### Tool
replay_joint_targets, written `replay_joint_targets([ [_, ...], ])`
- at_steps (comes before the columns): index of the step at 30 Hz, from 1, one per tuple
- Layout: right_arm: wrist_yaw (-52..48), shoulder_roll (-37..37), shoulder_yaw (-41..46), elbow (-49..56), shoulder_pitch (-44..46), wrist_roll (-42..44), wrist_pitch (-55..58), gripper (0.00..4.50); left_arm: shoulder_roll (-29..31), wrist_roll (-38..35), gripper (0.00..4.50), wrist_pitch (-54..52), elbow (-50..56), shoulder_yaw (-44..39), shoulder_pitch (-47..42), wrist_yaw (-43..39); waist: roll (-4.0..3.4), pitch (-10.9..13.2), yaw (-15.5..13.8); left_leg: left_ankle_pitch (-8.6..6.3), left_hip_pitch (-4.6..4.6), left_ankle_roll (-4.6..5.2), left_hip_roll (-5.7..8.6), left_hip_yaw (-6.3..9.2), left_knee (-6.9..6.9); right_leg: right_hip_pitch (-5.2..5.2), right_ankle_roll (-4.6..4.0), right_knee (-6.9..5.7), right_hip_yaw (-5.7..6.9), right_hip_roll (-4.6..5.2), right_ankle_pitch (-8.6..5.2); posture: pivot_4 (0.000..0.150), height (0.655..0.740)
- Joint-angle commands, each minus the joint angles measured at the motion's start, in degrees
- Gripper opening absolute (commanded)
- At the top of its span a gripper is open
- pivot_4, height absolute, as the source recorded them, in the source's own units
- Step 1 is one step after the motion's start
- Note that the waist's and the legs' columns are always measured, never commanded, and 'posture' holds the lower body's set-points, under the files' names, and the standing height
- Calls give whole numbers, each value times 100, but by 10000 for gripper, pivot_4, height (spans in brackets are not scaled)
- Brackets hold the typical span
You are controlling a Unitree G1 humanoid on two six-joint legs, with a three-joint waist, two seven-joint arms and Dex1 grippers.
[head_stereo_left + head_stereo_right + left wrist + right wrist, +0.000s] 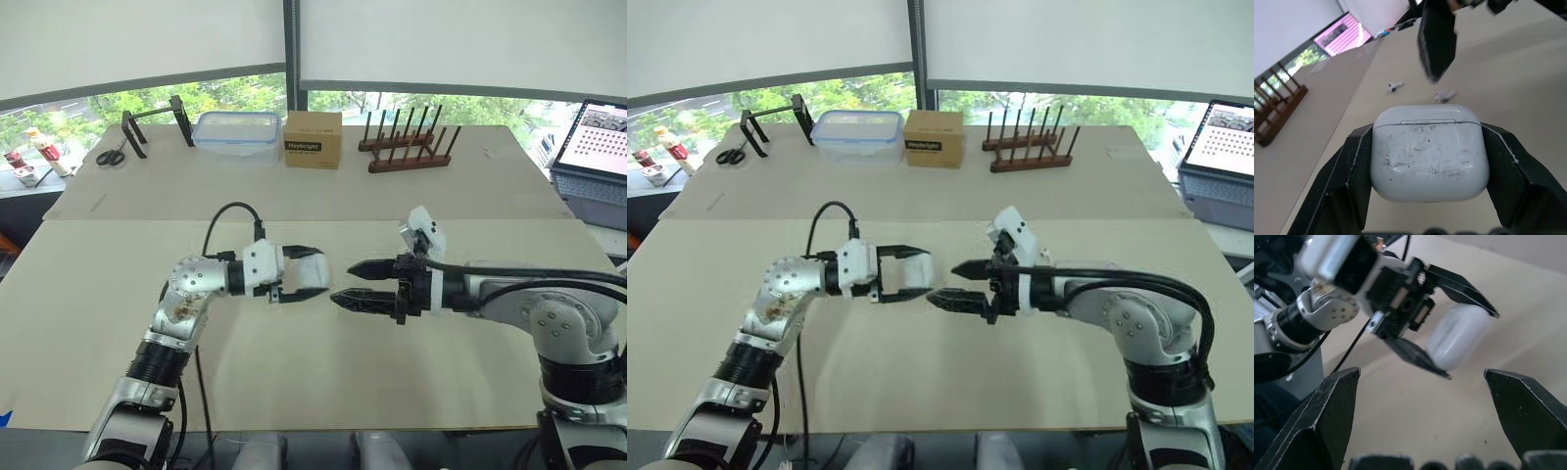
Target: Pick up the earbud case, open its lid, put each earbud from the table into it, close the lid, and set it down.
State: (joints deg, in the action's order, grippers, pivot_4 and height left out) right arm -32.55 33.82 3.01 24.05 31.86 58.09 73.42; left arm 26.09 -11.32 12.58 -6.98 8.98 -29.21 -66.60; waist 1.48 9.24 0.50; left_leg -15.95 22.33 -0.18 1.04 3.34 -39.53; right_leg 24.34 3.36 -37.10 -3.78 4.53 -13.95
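Note:
My left gripper is shut on the white earbud case, held above the middle of the table. The case is scuffed and its lid is closed, with the seam facing away from the wrist. Two white earbuds lie loose on the table beyond the case. My right gripper is open and points at the case from the right, its fingertips a short way off. In the right wrist view the case sits between the left gripper's black fingers, ahead of my right gripper.
Along the far edge stand a black stand, a clear plastic container, a brown cardboard box and a wooden rack. Scissors lie at the far left. A laptop sits at the far right.

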Motion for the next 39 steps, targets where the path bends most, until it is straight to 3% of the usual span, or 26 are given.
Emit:
replay_joint_targets([
  [1,303,-162,274,-78,211,470,387,45000,-39,-133,26344,359,350,-29,15,23,0,0,10,0,0,0,1,0,0,0,0,-1,-1,0,0,1500,7400],
  [11,847,-604,417,-548,385,958,801,45000,-38,-109,26344,739,400,32,21,15,-1,0,28,-1,-1,3,1,1,-7,-3,2,-2,1,-5,0,1500,7400],
  [15,981,-719,415,-658,411,1063,839,33873,-40,-57,26344,914,440,116,14,24,-1,0,25,-2,-1,3,0,1,-7,-4,2,-2,3,-7,0,1500,7400],
  [17,1003,-744,397,-675,407,1111,868,24156,-85,-65,26344,924,435,90,3,141,-1,0,30,-2,-1,4,1,1,-8,-5,2,-2,2,-6,0,1500,7400],
  [22,1033,-722,351,-691,389,1183,892,8464,-136,18,26344,1261,324,115,-85,215,-1,0,28,-2,0,4,0,1,-8,-4,2,-1,2,-6,0,1500,7400],
  [23,1041,-722,350,-702,390,1195,891,7270,-152,22,26344,1333,299,120,-97,230,-1,0,27,-2,0,4,0,1,-8,-5,2,-1,2,-6,0,1500,7400],
  [27,1015,-699,321,-730,419,1163,855,7280,-208,-13,26344,1421,261,127,-100,295,-1,0,28,-2,0,4,0,1,-8,-5,2,-2,2,-7,0,1500,7400],
  [31,938,-621,269,-745,477,1037,773,7279,-179,-73,44796,1431,168,37,-150,309,-1,0,29,-2,0,4,0,1,-8,-4,2,-2,2,-7,0,1500,7400],
  [36,355,102,-387,-460,576,119,200,7279,247,48,45000,982,-36,79,-218,84,-2,1,34,-3,0,5,1,-2,-10,-4,3,-1,3,-8,0,1500,7400],
  [39,-416,1108,-1519,-185,672,-1367,-997,7279,700,-150,45000,-637,164,232,-204,-192,-8,4,43,-3,0,6,2,-10,-10,-4,4,-1,6,-10,-2,1500,7400],
])
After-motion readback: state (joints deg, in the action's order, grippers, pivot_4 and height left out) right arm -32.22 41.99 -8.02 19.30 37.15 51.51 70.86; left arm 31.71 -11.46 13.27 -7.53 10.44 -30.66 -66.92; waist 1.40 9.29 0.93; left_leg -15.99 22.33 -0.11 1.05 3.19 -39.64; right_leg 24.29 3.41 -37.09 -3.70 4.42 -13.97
